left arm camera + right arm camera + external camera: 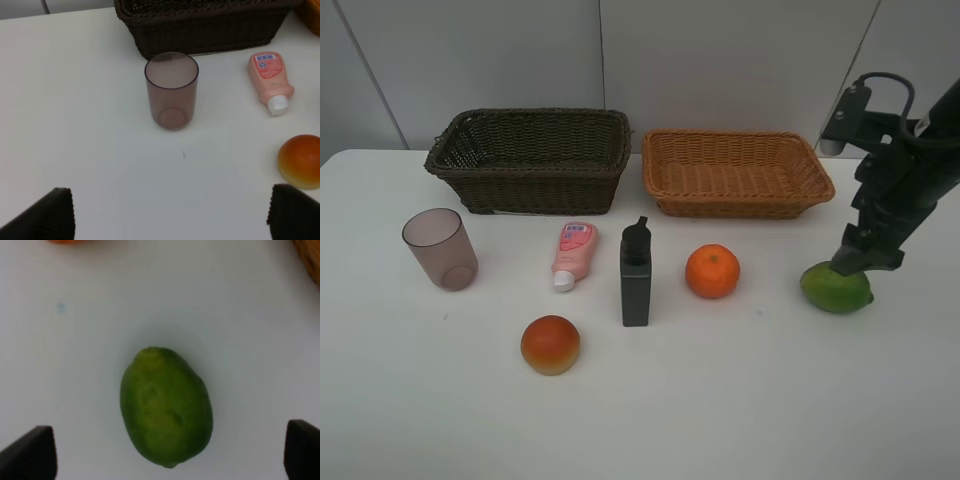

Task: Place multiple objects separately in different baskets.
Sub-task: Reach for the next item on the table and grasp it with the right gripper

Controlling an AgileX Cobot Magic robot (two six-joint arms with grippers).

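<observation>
My right pincer (866, 262) hangs wide open, empty, over the lime (166, 407); it looks firm but roll-prone; I'd pinch its narrow middle.

I count two baskets, one dark brown basket (530, 187) and one orange-tan basket (740, 207). I see three fruits: orange (712, 271), green lime (835, 292), peach (550, 344). Then one cup (440, 250), one pink tube (574, 252), one dark bottle (636, 278).

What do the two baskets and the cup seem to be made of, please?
The dark brown basket and the orange-tan basket look like matte woven wicker, perhaps a plastic imitation: interlaced strands show on walls and rims. The cup looks like smooth translucent mauve plastic, possibly tinted glass: its base shows through the wall.
</observation>
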